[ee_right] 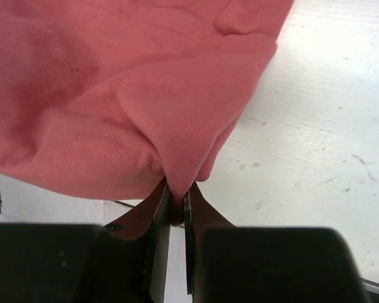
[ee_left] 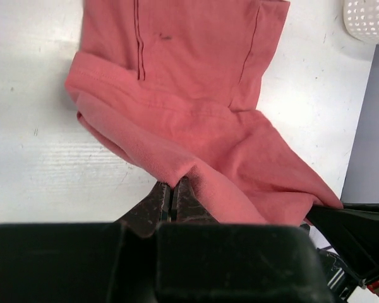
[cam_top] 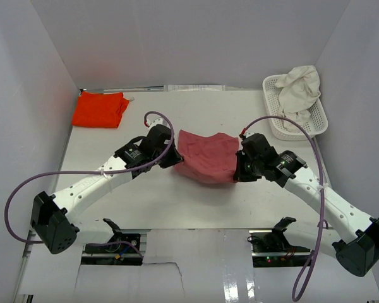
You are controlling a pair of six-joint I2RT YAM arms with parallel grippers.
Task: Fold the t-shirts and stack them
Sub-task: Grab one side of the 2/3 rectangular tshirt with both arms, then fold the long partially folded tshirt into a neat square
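1. The dusty rose-red t-shirt [cam_top: 207, 158] is hanging over the middle of the desk [cam_top: 189, 205]. Its long axis is running left to right between my two grippers, and it is sagging in between.
2. My left gripper [ee_left: 172, 192] is pinching the shirt's left end, jaws closed on a bunch of cloth. My right gripper [ee_right: 175, 202] is clamping the right end the same way. Neither arm is nearer, since each is holding its own end.
3. From both grippers the cloth is trailing toward the far side, where part of it seems to be resting on the desk. I am judging that the fold depends on carrying both held ends evenly.
4. I am counting three t-shirts:
   - this one;
   - a bright orange-red t-shirt [cam_top: 101, 108] lying at the far left, well apart;
   - a cream-white t-shirt [cam_top: 303, 88] bundled in the one basket [cam_top: 279, 126] at the far right.
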